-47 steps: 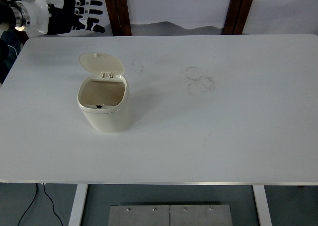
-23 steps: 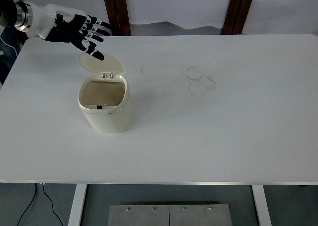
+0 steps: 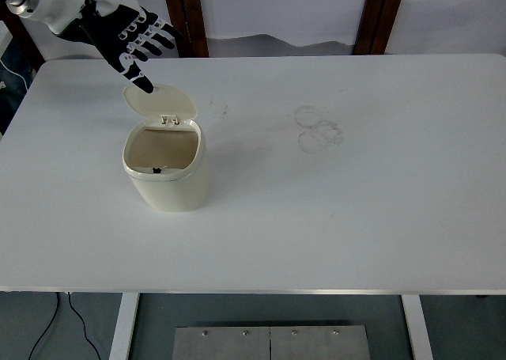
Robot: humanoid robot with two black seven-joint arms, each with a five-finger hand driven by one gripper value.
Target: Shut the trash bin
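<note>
We see the left hand reaching in from the upper left corner, held above the far left part of the white table, with its fingers spread apart and holding nothing. One black fingertip points down toward the far edge of the raised lid; whether it touches that edge or hangs just over it we cannot tell. The trash bin stands upright on the left half of the table, just in front of and below the hand, well clear of the table's near edge. We see a small cream-coloured bin of smooth, matte plastic, with rounded corners and walls that taper slightly toward the base. Its lid is a flat, rounded flap of the same cream plastic, hinged at the bin's far rim and tipped back so that the mouth is open. Inside, we see a tan, shadowed hollow and a small dark latch at the near rim. The hand is black with white segments on the knuckles, on a glossy white forearm. The tabletop is smooth, with faint grey ring-shaped scuffs right of centre.
</note>
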